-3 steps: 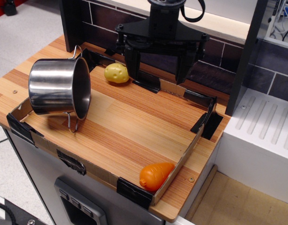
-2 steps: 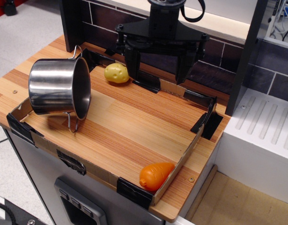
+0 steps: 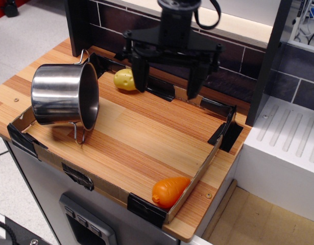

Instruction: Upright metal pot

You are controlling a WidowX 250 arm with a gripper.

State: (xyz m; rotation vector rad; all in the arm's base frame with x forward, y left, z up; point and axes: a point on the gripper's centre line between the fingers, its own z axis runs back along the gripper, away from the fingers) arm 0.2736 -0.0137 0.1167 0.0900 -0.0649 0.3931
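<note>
**A shiny pot on its side, waiting to be stood up**

At the far left of the wooden surface (image 3: 146, 138), the metal pot (image 3: 62, 94) is seen lying on its side. Its open mouth is turned toward the right, and the round wall rests near the cardboard edge (image 3: 21, 130) at the left corner. One thin wire handle (image 3: 83, 55) sticks up at the top of the rim, and the other wire handle (image 3: 77, 133) hangs down to the surface.

The pot is judged to be hard and stiff, so it will not be bent or broken by a squeeze. It looks smooth and slippery, and it may roll, because it is round. It is probably light for its size, since it is empty. The whole body looks too fat to be pinched. The thin rim by the mouth is thought to be the best spot to be held, with one finger inside and one outside. The wire handles look small and may swing.

A little to the right, a yellow toy potato (image 3: 125, 79) is seen at the back. Just beside it, the claw (image 3: 165, 90) is held above the surface with its two fingers spread wide, and nothing is held in it. It is well apart from the pot.

At the front right, an orange toy carrot (image 3: 169, 191) lies against the cardboard wall.
</note>
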